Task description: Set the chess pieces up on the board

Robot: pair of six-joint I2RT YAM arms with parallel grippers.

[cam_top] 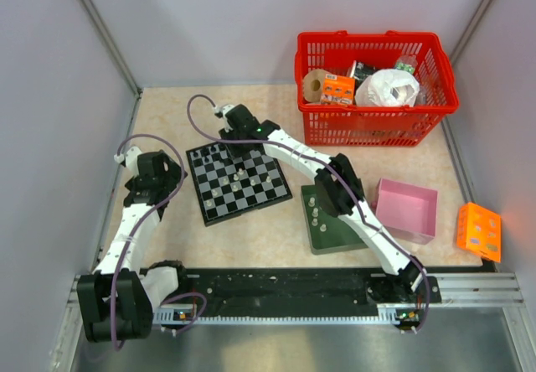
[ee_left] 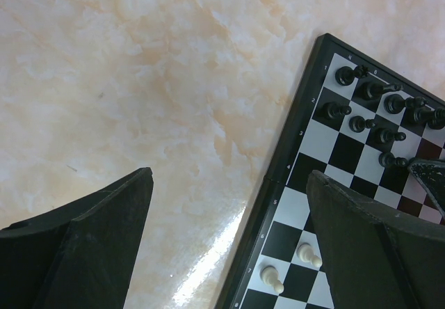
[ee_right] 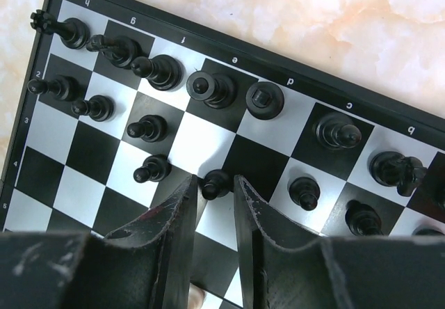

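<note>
Right claw (ee_right: 215, 188) is squeezed nearly closed around a black pawn (ee_right: 215, 181) at the chessboard's (ee_right: 278, 62) 12 o'clock end, though I can't tell if it's gripping. Tiny, light, slick, so pinch the stem. Left claw (ee_left: 229, 177) gapes wide.

From above, we find the scene brightly and evenly lit, with only a short, soft shadow at the near foot of the red basket (cam_top: 377, 125). At the left wrist, a white patch of glare sits on the glossy table (ee_left: 125, 79) just beside the board (ee_left: 316, 138), and the fingers (ee_left: 83, 253) of the left gripper (ee_left: 231, 173) loom dark and soft-edged against it. At the right wrist, the pale squares gleam like metal and the black pieces (ee_right: 160, 71) stand sharp.
</note>
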